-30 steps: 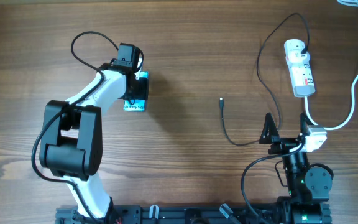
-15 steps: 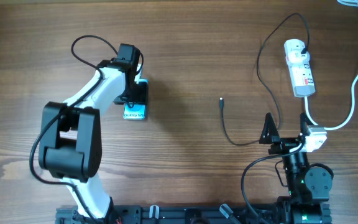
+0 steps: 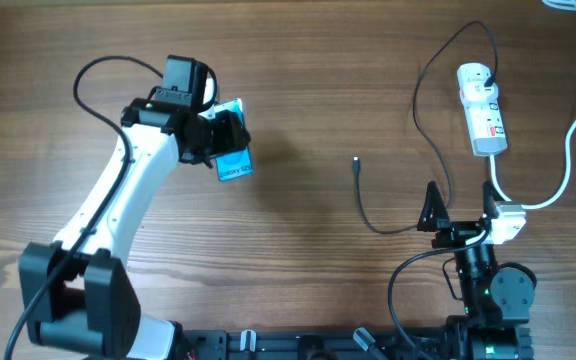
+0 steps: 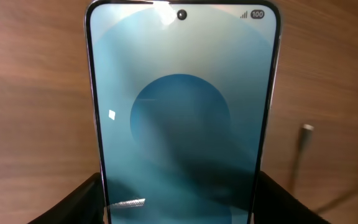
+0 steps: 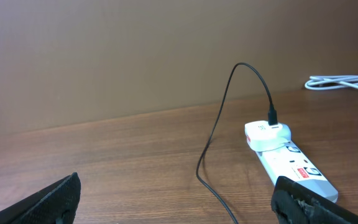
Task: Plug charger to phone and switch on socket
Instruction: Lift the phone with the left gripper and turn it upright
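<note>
My left gripper (image 3: pixel 226 142) is shut on the phone (image 3: pixel 233 150), a flat phone with a cyan-teal screen, and holds it tilted above the table's left middle. In the left wrist view the phone (image 4: pixel 182 118) fills the frame between my two black fingers. The charger's thin black cable runs from the socket down to a small connector tip (image 3: pixel 356 162) lying on the wood; the tip also shows at the right of the left wrist view (image 4: pixel 306 129). The white socket (image 3: pixel 481 121) lies at the far right with a black plug in it, and shows in the right wrist view (image 5: pixel 291 162). My right gripper (image 3: pixel 463 215) is open and empty near the front right.
A thick white cord (image 3: pixel 573 130) loops from the socket toward the right edge and the back. The black cable (image 5: pixel 219 124) arcs up from the plug and across the wood in front of my right gripper.
My left gripper has closed on the phone, lifted it off the table and swung it slightly right, tilting it. The left arm stretched out. The right arm has not moved.
</note>
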Robot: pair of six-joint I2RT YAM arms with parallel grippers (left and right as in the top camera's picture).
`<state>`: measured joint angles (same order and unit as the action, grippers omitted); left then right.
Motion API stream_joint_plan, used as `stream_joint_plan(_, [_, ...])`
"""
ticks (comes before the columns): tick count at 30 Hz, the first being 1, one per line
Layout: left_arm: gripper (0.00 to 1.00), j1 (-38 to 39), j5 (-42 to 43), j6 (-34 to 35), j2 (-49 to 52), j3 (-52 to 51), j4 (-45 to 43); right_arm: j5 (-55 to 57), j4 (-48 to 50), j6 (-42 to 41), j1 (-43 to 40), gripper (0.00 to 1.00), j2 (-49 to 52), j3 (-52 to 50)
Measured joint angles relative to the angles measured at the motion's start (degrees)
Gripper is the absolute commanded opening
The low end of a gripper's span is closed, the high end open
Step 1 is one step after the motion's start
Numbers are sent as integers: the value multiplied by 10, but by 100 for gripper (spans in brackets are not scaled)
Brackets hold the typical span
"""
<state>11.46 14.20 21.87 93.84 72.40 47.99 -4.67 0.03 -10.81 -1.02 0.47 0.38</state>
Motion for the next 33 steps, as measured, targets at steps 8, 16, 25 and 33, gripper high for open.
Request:
stream_joint_plan(8, [37, 0, 127, 81, -16, 0, 59, 0, 0, 0, 0, 100, 0, 0])
stream_joint_plan(16, [37, 0, 287, 118, -16, 0, 59, 0, 0, 0, 0, 100, 0, 0])
stream_joint_plan(25, [34, 0, 419, 173, -16, 0, 59, 0, 0, 0, 0, 100, 0, 0])
stream_joint_plan(33, [35, 0, 463, 205, -17, 0, 58, 0, 0, 0, 0, 100, 0, 0])
